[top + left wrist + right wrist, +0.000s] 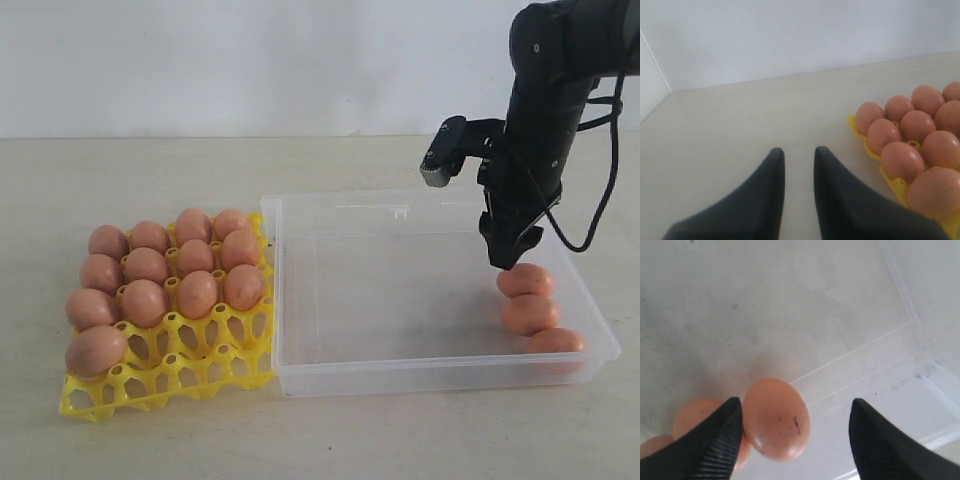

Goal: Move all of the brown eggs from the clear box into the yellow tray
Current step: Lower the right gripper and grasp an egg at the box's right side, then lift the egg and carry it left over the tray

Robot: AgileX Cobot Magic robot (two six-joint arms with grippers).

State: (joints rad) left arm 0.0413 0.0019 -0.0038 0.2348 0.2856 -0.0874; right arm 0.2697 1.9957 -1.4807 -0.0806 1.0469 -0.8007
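Note:
The clear box (pixel 352 199) holds three brown eggs (pixel 525 280) in a row along its right wall. My right gripper (pixel 508 262) hangs open just above the farthest of them. In the right wrist view that speckled egg (pixel 776 420) lies between the spread fingers (pixel 720 440), close to one and well clear of the other, with the other two eggs (pixel 690 420) to its lower left. The yellow tray (pixel 170 375) sits left of the box with several brown eggs (pixel 197 293) filling its back rows. My left gripper (pixel 799 150) hovers over bare table beside the tray (pixel 892 182), narrowly open and empty.
The row behind the tray's empty front row has one egg (pixel 96 349) at its left end and open cups beside it. The box's wall and rim (pixel 920 375) run close to my right gripper. A white wall stands behind the table.

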